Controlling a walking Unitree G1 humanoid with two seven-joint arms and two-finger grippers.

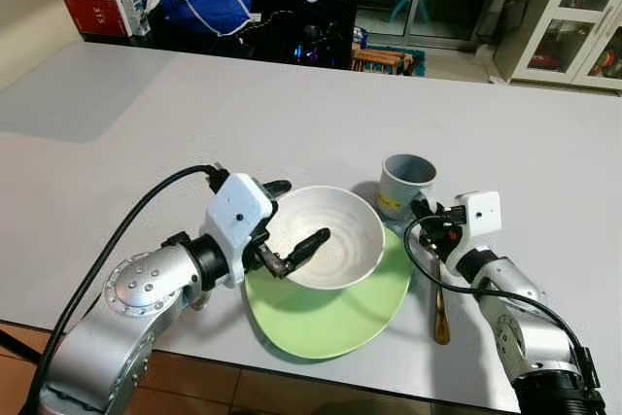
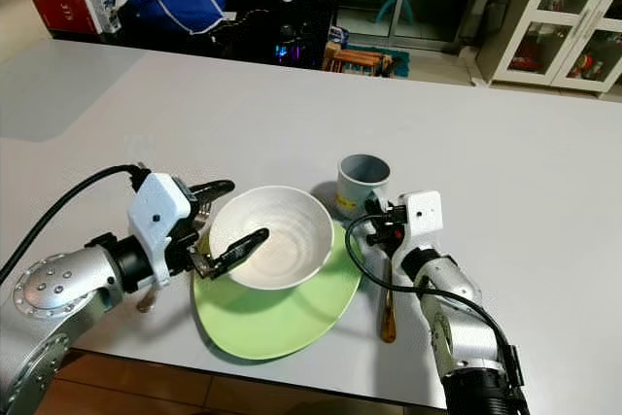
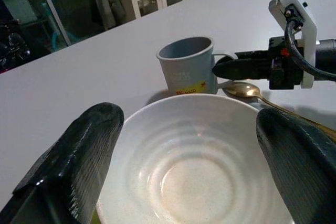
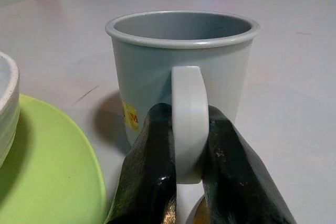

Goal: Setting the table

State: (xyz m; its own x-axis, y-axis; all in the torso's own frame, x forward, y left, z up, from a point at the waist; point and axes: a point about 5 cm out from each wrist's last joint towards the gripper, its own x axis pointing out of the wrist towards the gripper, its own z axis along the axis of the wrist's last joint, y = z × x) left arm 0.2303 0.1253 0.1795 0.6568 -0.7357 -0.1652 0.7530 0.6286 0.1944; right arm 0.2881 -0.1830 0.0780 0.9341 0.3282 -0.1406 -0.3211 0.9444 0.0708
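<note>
Mug: grey-blue mug (image 1: 406, 185) stands upright on the white table (image 1: 194, 114), just ahead of the right gripper (image 1: 425, 213), its handle (image 4: 188, 121) turned toward that gripper.
Right gripper: clamped on the handle — one black finger (image 4: 149, 174) pressed against each side of the loop.
Mug handling: looks rigid, glazed and likely slick, breakable if knocked; pinched by the handle alone it may swing or tip, so a firm, level carry seems wise.
Bowl: white bowl (image 1: 326, 235) sits on the green plate (image 1: 335, 313), between the fingers of the left gripper (image 1: 282, 224).
Left gripper: spread wide — one finger (image 3: 79, 156) outside the rim, the other over the bowl's inside, not closed on it.
Bowl handling: hard, smooth, probably heavier; the rim is the natural hold.
Spoon: gold spoon (image 1: 440, 310) lies on the table under the right gripper.
</note>
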